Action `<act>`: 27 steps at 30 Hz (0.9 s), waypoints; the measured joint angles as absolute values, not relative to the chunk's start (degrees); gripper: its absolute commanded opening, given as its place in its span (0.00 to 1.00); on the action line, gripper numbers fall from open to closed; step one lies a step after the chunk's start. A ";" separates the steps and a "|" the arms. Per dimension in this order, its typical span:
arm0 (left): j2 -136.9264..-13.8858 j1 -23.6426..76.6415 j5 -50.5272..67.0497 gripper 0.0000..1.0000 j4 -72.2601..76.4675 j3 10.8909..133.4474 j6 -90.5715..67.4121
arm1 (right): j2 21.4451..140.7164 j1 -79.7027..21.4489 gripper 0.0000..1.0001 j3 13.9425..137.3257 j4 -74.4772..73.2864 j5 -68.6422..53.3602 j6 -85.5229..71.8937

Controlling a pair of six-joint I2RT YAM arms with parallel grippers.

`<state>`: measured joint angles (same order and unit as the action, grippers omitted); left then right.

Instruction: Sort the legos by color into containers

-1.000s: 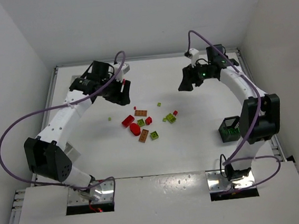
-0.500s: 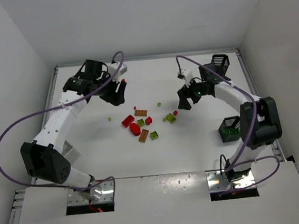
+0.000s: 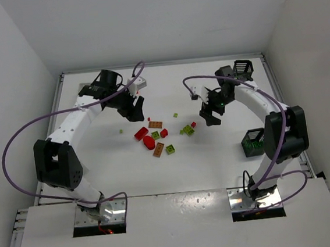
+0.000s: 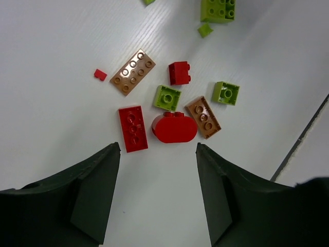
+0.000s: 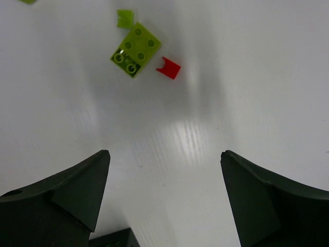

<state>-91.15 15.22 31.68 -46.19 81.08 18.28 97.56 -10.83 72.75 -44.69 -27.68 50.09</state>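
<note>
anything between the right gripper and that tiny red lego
Nothing visible. Only bare table lies between the open right gripper and the red lego; the lime brick sits beside it, off the line.

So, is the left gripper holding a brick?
No, the left gripper is open and empty; the red rounded brick lies ahead of it.

Bright, even overhead light flooding white surface (image 5: 180, 134); soft glare patch showing in right wrist view; legos (image 4: 174, 127) casting faint short shadows; right tool (image 5: 164, 154) looming dark, slightly soft-edged.
</note>
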 measured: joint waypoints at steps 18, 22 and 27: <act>-94.74 12.25 38.65 0.59 -44.10 79.83 19.09 | 100.75 -16.75 0.64 76.64 -51.48 -24.69 48.66; -94.45 10.68 39.68 0.57 -43.48 77.65 19.86 | 101.47 -18.31 0.63 79.13 -49.32 -23.99 42.89; -91.31 10.15 37.54 0.56 -44.29 71.59 21.50 | 101.89 -19.35 0.62 79.48 -45.93 -21.80 34.52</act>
